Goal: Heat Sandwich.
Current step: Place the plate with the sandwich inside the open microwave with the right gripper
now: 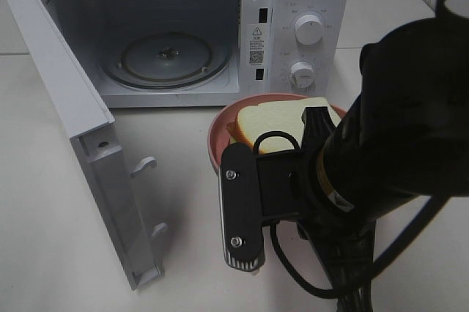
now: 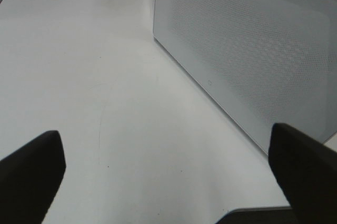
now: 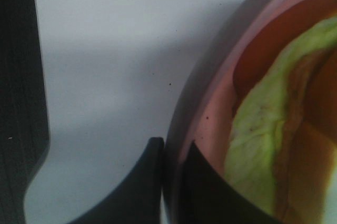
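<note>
The sandwich (image 1: 282, 123) lies on a round pink plate (image 1: 217, 135) on the white table, in front of the open microwave (image 1: 176, 34). My right arm reaches over the plate's near side and hides part of it. In the right wrist view my right gripper (image 3: 171, 148) is shut on the pink plate's rim (image 3: 210, 98), one finger outside and one inside; the sandwich's green filling (image 3: 263, 145) sits just past it. My left gripper (image 2: 166, 145) is open with nothing between its fingers, above bare table beside the microwave door (image 2: 253, 50).
The microwave door (image 1: 88, 143) stands swung out to the left toward the front. A glass turntable (image 1: 167, 56) lies inside the cavity. Two knobs (image 1: 308, 30) are on the right-hand panel. The right arm's cable (image 1: 381, 261) hangs at the front.
</note>
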`<state>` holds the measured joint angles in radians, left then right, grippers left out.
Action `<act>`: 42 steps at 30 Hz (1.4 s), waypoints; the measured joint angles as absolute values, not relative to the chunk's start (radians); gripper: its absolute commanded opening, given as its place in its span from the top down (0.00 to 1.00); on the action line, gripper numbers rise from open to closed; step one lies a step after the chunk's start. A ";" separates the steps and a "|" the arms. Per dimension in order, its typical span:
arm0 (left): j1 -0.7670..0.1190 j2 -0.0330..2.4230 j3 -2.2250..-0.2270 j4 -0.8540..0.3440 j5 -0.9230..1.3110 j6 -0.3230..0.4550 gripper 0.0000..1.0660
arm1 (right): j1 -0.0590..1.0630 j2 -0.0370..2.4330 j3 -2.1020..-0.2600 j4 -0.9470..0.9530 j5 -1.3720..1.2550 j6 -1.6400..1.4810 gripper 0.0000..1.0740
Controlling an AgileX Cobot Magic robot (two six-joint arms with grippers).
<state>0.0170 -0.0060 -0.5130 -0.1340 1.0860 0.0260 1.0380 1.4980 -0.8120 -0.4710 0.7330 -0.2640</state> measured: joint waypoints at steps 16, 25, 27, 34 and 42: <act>0.017 -0.006 -0.513 -0.134 1.086 0.026 0.08 | 0.861 1.498 -0.812 -0.469 0.640 -0.639 1.00; 0.017 -0.006 -0.513 -0.134 1.086 0.026 0.08 | 0.793 1.498 -0.812 -0.378 0.541 -0.870 1.00; 0.017 -0.006 -0.513 -0.134 1.086 0.026 0.08 | 0.785 1.498 -0.812 -0.361 0.534 -0.897 1.00; 0.017 -0.006 -0.513 -0.134 1.086 0.026 0.08 | 0.702 1.498 -0.812 -0.228 0.510 -1.186 1.00; 0.017 -0.006 -0.513 -0.134 1.086 0.026 0.08 | 0.623 1.498 -0.812 -0.137 0.510 -1.472 1.00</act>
<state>0.0170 -0.0060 -0.5130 -0.1340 1.0860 0.0260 0.6230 1.4980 -0.8120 -0.1370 0.5100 -1.4720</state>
